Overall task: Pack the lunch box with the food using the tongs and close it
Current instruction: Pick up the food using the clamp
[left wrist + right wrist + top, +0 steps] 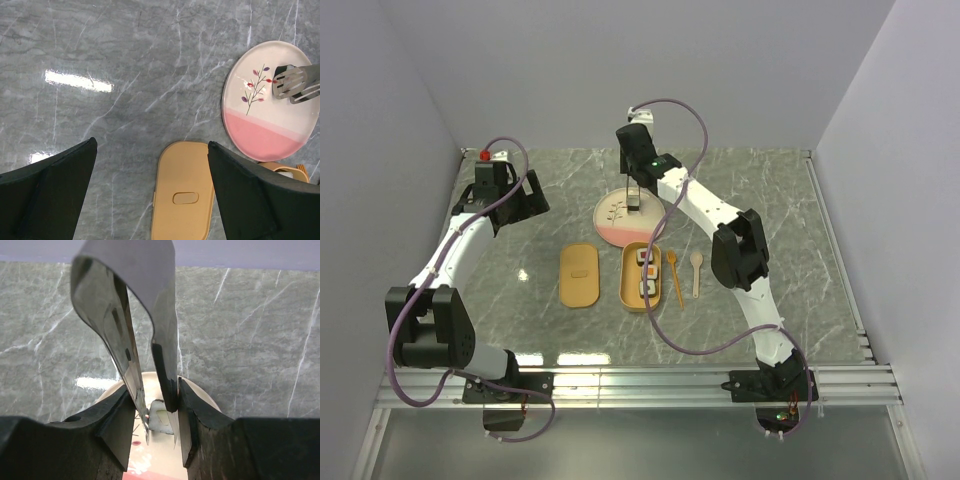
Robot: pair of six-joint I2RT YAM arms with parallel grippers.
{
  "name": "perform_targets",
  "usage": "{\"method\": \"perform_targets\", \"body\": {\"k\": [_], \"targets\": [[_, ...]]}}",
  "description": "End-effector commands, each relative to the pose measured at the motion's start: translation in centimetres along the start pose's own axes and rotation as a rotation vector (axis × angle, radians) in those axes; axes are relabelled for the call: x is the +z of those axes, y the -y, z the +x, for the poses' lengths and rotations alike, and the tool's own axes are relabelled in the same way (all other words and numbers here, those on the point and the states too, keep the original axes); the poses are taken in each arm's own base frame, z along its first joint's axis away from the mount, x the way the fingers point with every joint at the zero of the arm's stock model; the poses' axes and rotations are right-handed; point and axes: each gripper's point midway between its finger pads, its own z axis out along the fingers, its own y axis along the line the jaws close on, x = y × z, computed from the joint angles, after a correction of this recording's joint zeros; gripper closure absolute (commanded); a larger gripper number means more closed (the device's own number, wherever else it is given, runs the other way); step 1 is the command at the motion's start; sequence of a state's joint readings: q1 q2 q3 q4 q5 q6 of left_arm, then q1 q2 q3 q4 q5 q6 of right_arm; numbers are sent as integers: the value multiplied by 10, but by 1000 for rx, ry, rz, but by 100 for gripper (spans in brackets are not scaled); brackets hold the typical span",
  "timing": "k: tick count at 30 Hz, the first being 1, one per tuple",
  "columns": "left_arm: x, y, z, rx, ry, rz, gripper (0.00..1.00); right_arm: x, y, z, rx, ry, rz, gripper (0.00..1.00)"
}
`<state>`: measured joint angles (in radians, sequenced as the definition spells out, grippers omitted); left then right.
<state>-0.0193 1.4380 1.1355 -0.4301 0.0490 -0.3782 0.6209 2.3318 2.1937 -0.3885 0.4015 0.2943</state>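
Right gripper (pixel 634 186) hangs over the plate (pixel 610 210) at the far middle of the table (pixel 770 190), its jaws squeezed against the two arms of the tongs (pixel 150 355), which point down so their slotted tips sit on either side of a sushi piece (pixel 161 421) on the plate. Whether the tips already pinch it I cannot tell. Left gripper (pixel 150 195) hovers wide open and empty over bare table, beyond and left of the lid (pixel 184 192), which lies flat on the table just left of the lunch box (pixel 642 300). That box sits nearer the arms, below the plate, with rolls already inside; a fork and a spoon lie to its right. The roll is likely light, soft and easily crushed, with sticky rice that may cling to the metal, so it should be nipped across its dark outer wrap at mid-height, with gentle pressure only. The tongs look thin, springy and smooth; gripping them partway along the arms gives control, though they could twist in the jaws.
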Motion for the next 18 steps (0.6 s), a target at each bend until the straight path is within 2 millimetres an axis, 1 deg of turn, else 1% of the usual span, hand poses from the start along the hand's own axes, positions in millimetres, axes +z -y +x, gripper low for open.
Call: {"method": "perform_targets", "body": {"k": [1, 6, 10, 13, 18], "targets": [[-4, 10, -24, 22, 60, 36, 0, -1, -1, -30, 22, 77, -7, 60], [-4, 10, -24, 22, 60, 36, 0, -3, -3, -33, 20, 82, -17, 65], [-3, 10, -24, 22, 60, 36, 0, -10, -2, -39, 23, 89, -22, 69], [-4, 11, -24, 19, 62, 40, 1, -19, 2, -44, 29, 97, -22, 70], [-6, 12, -25, 17, 65, 48, 0, -34, 3, -45, 27, 105, -27, 72]]}}
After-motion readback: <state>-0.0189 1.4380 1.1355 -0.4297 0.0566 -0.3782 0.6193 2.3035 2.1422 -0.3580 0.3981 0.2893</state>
